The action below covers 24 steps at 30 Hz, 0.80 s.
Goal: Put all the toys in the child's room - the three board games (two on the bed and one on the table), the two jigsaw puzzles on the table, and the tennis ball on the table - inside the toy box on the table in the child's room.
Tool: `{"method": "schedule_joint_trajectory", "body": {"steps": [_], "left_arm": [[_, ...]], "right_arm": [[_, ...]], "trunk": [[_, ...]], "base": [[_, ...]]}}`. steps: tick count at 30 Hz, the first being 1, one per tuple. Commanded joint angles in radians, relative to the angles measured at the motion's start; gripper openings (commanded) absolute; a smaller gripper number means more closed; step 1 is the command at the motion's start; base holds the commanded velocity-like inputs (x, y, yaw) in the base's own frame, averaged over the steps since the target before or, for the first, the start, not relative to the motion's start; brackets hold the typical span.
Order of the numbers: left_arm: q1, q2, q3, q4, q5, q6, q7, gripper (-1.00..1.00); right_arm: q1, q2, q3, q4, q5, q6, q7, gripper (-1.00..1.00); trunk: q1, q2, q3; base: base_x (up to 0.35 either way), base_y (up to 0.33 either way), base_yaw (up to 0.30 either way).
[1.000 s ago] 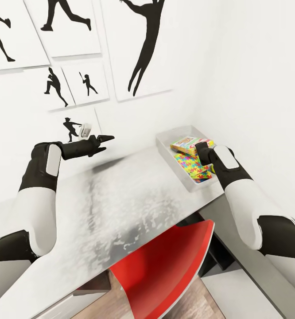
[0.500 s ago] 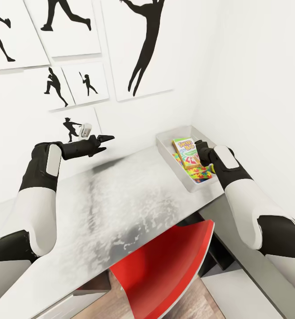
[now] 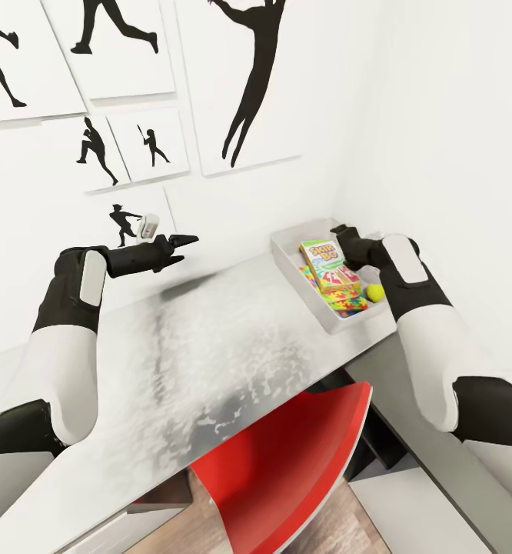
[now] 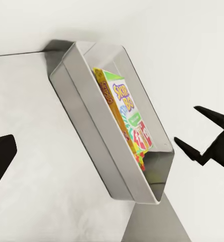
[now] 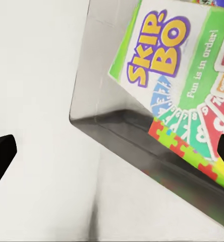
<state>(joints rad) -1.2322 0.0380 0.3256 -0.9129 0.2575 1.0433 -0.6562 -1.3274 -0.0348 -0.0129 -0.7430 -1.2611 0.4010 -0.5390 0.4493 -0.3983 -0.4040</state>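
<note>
The red chair (image 3: pixel 287 462) sits nearest, under the table (image 3: pixel 210 346). The left gripper (image 3: pixel 181 241) hovers, jaws wide. Beyond, the toy box (image 3: pixel 287 254) holds a board game (image 3: pixel 321 258), jigsaw puzzles (image 3: pixel 347 302) and tennis ball (image 3: pixel 374 292). The right gripper (image 3: pixel 347 237), spread empty, should lift straight clear. 0.5 s ago it hid the ball.

Toy box (image 3: pixel 287 260) sits at two o'clock on the table (image 3: pixel 210 346), a Skip-Bo game (image 3: pixel 323 264) on top of a jigsaw puzzle (image 3: pixel 348 305), tennis ball (image 3: pixel 374 292) beside them. Right gripper (image 3: pixel 347 235) hovers over the box; left gripper (image 3: pixel 181 241) hangs at ten o'clock. Red chair (image 3: pixel 287 462) at six.
</note>
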Motion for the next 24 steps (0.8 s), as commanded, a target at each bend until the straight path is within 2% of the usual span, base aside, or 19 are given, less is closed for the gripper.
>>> {"method": "schedule_joint_trajectory", "body": {"steps": [1, 6, 9, 13, 24], "left_arm": [[-0.001, 0.0, 0.002, 0.0, -0.006, 0.004, -0.007, 1.0], [-0.001, -0.001, 0.001, 0.0, -0.007, 0.004, -0.008, 1.0], [-0.001, -0.001, 0.001, 0.0, -0.007, 0.004, -0.008, 1.0], [-0.001, -0.001, 0.001, 0.0, -0.007, 0.004, -0.008, 1.0], [-0.001, 0.0, 0.001, 0.0, -0.007, 0.004, -0.008, 1.0]], "right_arm": [[-0.001, -0.001, -0.002, -0.016, -0.005, 0.016, -0.009, 1.0], [-0.001, -0.009, -0.008, -0.095, -0.007, 0.175, -0.11, 1.0], [0.007, -0.009, -0.015, -0.135, -0.009, 0.226, -0.126, 1.0], [0.013, -0.001, -0.043, -0.177, -0.009, 0.239, -0.115, 1.0], [0.019, 0.005, -0.042, -0.197, -0.008, 0.233, -0.112, 1.0]], "trunk": [[0.001, -0.002, -0.002], [0.001, -0.002, -0.002], [0.001, -0.002, -0.002], [0.001, -0.002, -0.002], [0.001, -0.002, 0.008]], "base": [[0.0, 0.0, 0.0], [-0.006, 0.0, 0.0], [-0.173, 0.0, 0.0], [-0.2, 0.0, 0.0], [-0.017, 0.0, 0.0]]}}
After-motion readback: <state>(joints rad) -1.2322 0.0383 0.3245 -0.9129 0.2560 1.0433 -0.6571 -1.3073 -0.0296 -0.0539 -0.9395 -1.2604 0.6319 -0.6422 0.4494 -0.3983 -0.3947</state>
